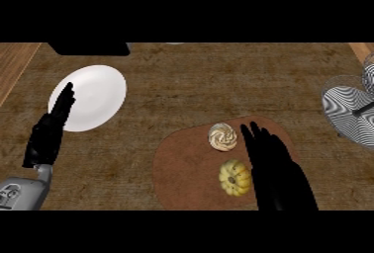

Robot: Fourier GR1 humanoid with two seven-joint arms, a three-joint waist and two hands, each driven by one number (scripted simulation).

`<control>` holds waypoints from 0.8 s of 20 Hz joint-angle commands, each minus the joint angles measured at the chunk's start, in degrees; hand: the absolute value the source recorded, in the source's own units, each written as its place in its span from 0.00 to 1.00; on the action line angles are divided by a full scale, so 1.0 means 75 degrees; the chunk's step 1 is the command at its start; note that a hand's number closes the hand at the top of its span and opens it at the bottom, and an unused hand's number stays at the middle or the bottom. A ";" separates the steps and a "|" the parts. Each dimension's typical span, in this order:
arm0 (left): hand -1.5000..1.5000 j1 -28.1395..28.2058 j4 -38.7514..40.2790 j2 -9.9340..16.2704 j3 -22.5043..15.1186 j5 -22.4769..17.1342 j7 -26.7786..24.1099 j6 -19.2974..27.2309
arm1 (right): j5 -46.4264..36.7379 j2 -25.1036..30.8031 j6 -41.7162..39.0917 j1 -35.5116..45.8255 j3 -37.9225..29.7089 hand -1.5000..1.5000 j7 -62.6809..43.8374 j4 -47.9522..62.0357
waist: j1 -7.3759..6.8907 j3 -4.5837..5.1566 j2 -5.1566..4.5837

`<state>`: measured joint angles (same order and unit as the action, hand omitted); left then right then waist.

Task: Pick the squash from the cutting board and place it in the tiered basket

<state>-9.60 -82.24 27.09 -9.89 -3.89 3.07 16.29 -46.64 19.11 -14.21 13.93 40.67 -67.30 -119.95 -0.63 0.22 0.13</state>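
Yellow squash (pixel 235 178) on the brown cutting board (pixel 186 168) at lower centre, just left of the right robot hand (pixel 274 168), fingers straight, covering the board's right part. Swirled pastry (pixel 223 137) above. Tiered basket (pixel 354 111) cut off at right edge. Left robot hand (pixel 50 133) straight-fingered, overlapping white plate (pixel 91 96) on table (pixel 219 79).

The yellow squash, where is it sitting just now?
In the head view, the squash lies low on the brown cutting board, below a swirled pastry and just left of the right robot hand.
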 commanded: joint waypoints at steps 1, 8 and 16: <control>0.50 -0.0098 0.0038 0.0046 0.0086 0.0041 0.0057 -0.0054 | -0.0144 -0.0713 -0.1315 0.0444 0.0083 0.00 -0.1927 0.0322 | 0.0053 -0.0002 0.0003; 0.50 0.0134 0.0305 -0.0077 0.0290 0.0068 -0.0454 -0.0107 | -0.1035 -0.1566 -0.1380 0.0231 0.0476 0.00 -0.1739 0.0966 | 0.0077 -0.0011 0.0003; 0.50 0.0314 -0.0124 -0.0303 0.0062 0.0325 -0.0092 -0.0016 | -0.2286 -0.1711 -0.1883 -0.0181 0.0564 0.00 -0.1220 0.1061 | 0.0092 -0.0022 0.0016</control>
<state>-8.81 -81.80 26.52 -7.87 -3.28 2.45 14.84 -59.99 8.92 -21.78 12.02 43.71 -65.41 -112.21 0.09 0.08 0.24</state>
